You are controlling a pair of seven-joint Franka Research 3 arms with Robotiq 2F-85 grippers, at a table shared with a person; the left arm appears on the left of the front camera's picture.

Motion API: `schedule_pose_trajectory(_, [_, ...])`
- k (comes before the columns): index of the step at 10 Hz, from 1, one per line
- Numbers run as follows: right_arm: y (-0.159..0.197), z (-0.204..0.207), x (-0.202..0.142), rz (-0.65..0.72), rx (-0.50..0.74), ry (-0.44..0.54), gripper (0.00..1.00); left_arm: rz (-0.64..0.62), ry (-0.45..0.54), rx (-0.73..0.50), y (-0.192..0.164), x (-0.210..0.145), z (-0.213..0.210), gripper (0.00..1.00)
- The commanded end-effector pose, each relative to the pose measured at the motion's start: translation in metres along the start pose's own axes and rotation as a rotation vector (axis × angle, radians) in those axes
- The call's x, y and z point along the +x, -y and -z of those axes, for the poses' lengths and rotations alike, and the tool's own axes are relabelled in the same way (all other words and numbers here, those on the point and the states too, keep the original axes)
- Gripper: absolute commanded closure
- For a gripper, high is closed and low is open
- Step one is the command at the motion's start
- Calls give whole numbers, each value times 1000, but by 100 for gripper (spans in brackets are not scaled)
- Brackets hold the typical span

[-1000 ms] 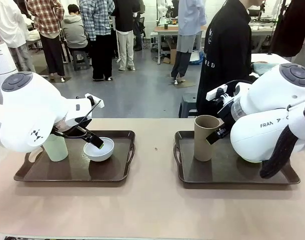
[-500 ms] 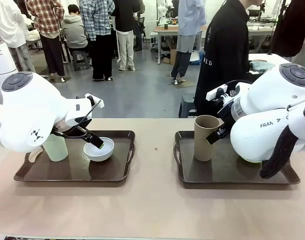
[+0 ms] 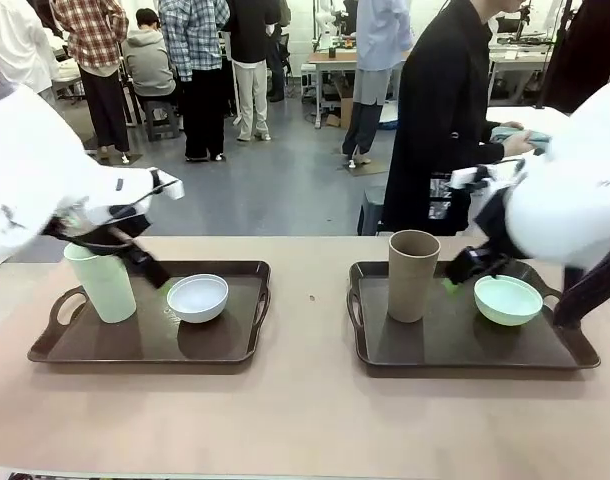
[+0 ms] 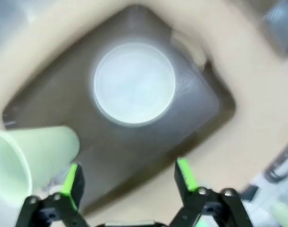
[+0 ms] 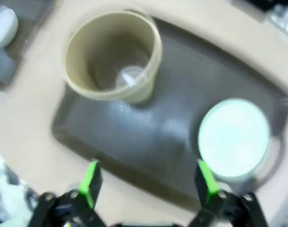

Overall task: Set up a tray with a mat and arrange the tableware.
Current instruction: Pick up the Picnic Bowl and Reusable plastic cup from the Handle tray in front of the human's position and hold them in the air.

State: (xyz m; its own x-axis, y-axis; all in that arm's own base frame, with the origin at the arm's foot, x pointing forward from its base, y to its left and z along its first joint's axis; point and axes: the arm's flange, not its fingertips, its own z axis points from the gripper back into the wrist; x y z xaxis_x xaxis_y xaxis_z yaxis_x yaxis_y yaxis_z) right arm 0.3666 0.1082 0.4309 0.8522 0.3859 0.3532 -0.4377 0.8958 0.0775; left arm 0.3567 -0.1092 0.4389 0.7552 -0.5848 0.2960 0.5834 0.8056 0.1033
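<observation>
Two dark brown trays sit on the tan table (image 3: 305, 420) in the front view. The left tray (image 3: 145, 345) is at lower left of frame, the right tray (image 3: 455, 352) at lower right. They are well apart, with bare tabletop between them.

Left tray: the pale green cup (image 3: 105, 285) stands upright near its left end. The white bowl (image 3: 197, 297) sits right of the cup, near the tray's middle, apart from the cup. Both rest on the tray floor.

Right tray: the tan-brown cup (image 3: 412, 275) stands upright near its left end. The mint green bowl (image 3: 507, 299) sits to the cup's right, apart from it.

Left gripper (image 3: 153, 272): motion-blurred at left of frame, raised above the left tray over the gap between cup and bowl. As far as the blur allows, it touches neither. In the left wrist view its green fingertips (image 4: 71, 182) stand spread wide at the bottom of frame with nothing between them, so the jaws are parted and empty. The white bowl shows from above at upper centre and the cup's rim at the lower left edge.

Right gripper (image 3: 463, 270): right of centre, raised well above the right tray, between the tan-brown cup and the mint green bowl and just beside the bowl's left rim. It touches neither. In the right wrist view its green pads (image 5: 91, 182) stand wide apart with nothing held. The cup shows from above at upper left, the bowl at right.

A person (image 3: 440, 110) in a black coat stands at the table's far side, behind the right tray.
</observation>
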Motion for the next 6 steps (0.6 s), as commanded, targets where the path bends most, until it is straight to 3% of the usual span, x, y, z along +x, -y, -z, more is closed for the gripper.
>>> schedule_pose_trajectory(1, [-7,2,-208,141,7,-217,0,-121,-243,-31,14,-166,-7,0])
schedule_pose_trajectory(2, [0,0,0,0,0,0,0,0,0,0,0,0,0,0])
schedule_pose_trajectory(4, [0,0,0,0,0,0,0,0,0,0,0,0,0,0])
schedule_pose_trajectory(5, [10,-16,-16,59,-5,-79,0,-40,-88,-5,-11,-25,-20,0])
schedule_pose_trajectory(6, [8,-18,-5,38,308,-109,0,-96,-22,-90,-9,-15,-37,0])
